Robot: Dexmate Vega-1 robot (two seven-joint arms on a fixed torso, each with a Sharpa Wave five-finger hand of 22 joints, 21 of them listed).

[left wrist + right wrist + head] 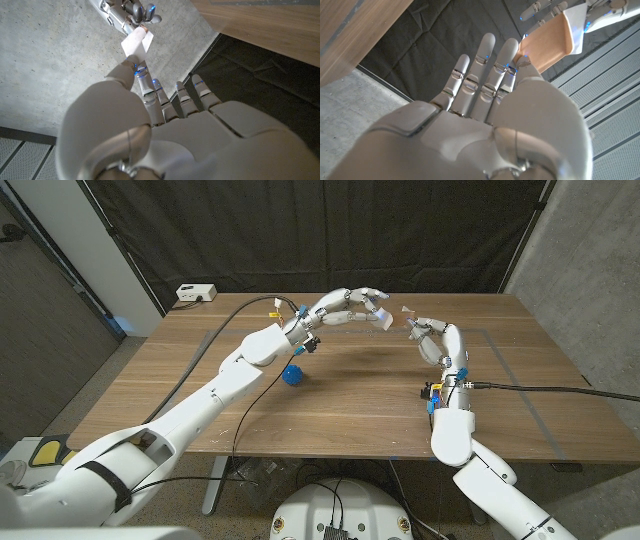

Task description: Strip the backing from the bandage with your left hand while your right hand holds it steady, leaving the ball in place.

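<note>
Nearest, the blue ball [291,374] sits on the wooden surface [360,410] under the left forearm. Above mid-surface, the right hand [435,338] pinches one end of the tan bandage [547,41], other fingers [485,55] straight. The strip runs lengthwise between the hands. Farther back, the left hand [345,307] pinches white backing [136,42] at its end.

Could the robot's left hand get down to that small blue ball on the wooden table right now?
Probably not freely. The small blue ball lies on the wooden table under the left forearm with nothing covering it, but the left hand is raised and pinching the bandage's white backing, so it would have to let go first.
</note>
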